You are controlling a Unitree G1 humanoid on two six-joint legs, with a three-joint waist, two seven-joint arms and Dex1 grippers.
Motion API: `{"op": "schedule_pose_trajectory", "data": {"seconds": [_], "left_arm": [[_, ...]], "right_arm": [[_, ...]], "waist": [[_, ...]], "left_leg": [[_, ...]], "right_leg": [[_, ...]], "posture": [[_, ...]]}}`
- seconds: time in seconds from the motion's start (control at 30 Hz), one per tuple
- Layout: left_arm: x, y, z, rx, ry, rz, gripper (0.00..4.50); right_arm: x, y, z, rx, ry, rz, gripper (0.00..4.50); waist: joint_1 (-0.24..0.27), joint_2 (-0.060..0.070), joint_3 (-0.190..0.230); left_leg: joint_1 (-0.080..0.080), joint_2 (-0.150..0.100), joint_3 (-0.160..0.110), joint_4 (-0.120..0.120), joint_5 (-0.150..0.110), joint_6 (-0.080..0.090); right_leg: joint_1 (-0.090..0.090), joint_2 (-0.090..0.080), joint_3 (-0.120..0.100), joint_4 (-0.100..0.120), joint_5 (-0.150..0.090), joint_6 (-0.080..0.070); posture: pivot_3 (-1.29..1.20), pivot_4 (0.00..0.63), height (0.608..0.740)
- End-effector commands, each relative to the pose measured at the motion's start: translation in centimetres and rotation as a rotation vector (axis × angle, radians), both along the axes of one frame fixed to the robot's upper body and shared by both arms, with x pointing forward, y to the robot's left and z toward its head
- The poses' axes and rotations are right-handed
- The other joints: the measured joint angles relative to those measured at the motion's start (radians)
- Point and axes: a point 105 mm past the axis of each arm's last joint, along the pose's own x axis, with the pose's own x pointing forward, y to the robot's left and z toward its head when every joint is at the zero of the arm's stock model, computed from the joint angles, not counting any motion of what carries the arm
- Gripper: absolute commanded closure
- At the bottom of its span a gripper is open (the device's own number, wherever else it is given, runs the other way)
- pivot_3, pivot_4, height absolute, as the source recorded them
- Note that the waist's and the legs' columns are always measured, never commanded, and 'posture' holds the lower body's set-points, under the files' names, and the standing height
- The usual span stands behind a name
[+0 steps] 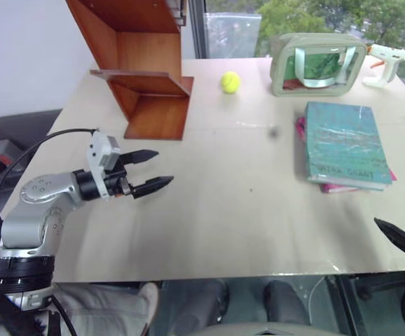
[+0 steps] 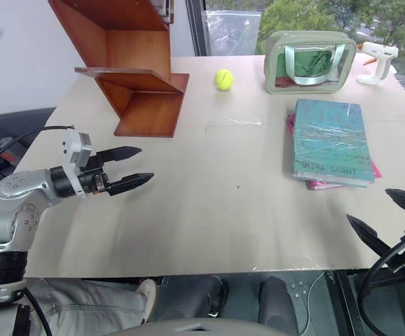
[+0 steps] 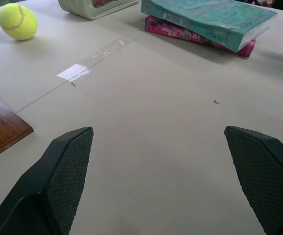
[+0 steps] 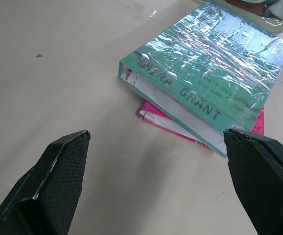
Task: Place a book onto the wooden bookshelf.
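You have the pale table spread in front of you, and the biggest thing on it is the wooden bookshelf, standing at the far left corner with its slanted side panels and its lowest flat shelf resting on the tabletop. Over on the far right side stands a pale green clear-sided pouch with something green inside it. Just in front of that pouch lies the book, flat, teal cover up, dark lettering along its near edge; it rests on top of a smaller pink book whose edges peek out beneath it. Your left gripper hangs above the table's left side, well apart from the book and a little in front of the shelf, pointing roughly level across the table with its two black fingers spread wide and nothing between them. Your right gripper sits at the near right edge of the table, near the book's lettered end, fingers likewise spread wide and holding nothing. Beside the pouch's right end lies a white glue gun, and between shelf and pouch sits a yellow tennis ball.
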Motion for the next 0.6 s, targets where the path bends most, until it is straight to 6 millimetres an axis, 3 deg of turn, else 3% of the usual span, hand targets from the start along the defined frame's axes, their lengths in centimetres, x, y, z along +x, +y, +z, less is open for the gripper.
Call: {"op": "schedule_pose_trajectory", "data": {"seconds": [0.03,0.2,0.3,0.43,0.5,0.6], "left_arm": [[-0.1,-0.3,0.9,0.010,-0.028,-0.048,0.00],[-0.6,-2.7,1.3,-0.027,-0.033,-0.166,0.00],[-1.0,-4.3,1.7,-0.048,-0.041,-0.244,0.00],[-1.4,-6.4,2.3,-0.058,-0.076,-0.326,0.00],[-1.4,-7.9,3.2,-0.089,-0.109,-0.374,0.00],[-1.6,-9.1,4.0,-0.112,-0.142,-0.416,0.00]], "right_arm": [[0.1,-0.3,0.6,-0.019,-0.026,-0.017,0.04],[2.0,-1.9,1.2,-0.014,-0.051,-0.104,0.04],[4.3,-4.4,2.1,0.049,-0.072,-0.205,0.85],[8.1,-7.9,2.8,0.008,-0.065,-0.319,2.71],[11.5,-10.4,2.7,-0.020,-0.039,-0.395,3.55],[15.5,-13.9,2.3,-0.022,0.021,-0.566,3.55]], "waist": [[0.000,0.000,0.000],[0.001,0.000,0.000],[0.000,-0.002,0.001],[0.000,-0.001,0.002],[-0.007,-0.001,0.002],[-0.024,-0.001,0.004]], "left_leg": [[0.000,0.000,0.000,0.000,0.000,0.000],[0.000,0.000,0.001,0.000,-0.002,0.000],[-0.001,0.000,0.001,0.000,-0.002,0.000],[-0.001,0.000,0.002,0.000,-0.002,0.000],[-0.001,0.001,0.002,0.000,-0.001,0.000],[-0.001,0.001,0.005,0.001,-0.001,0.001]], "right_leg": [[0.000,0.000,0.000,0.000,0.000,0.000],[0.000,0.000,0.000,-0.002,0.000,0.000],[0.000,0.000,0.000,-0.002,0.000,0.000],[0.000,0.000,0.001,-0.001,0.001,-0.001],[-0.001,0.000,0.000,-0.001,0.001,-0.001],[0.000,-0.001,0.001,-0.002,0.001,-0.002]], "posture": [[0.00,0.150,0.740],[0.00,0.150,0.740],[0.00,0.150,0.740],[0.00,0.150,0.740],[0.00,0.150,0.740],[0.00,0.150,0.740]]}}
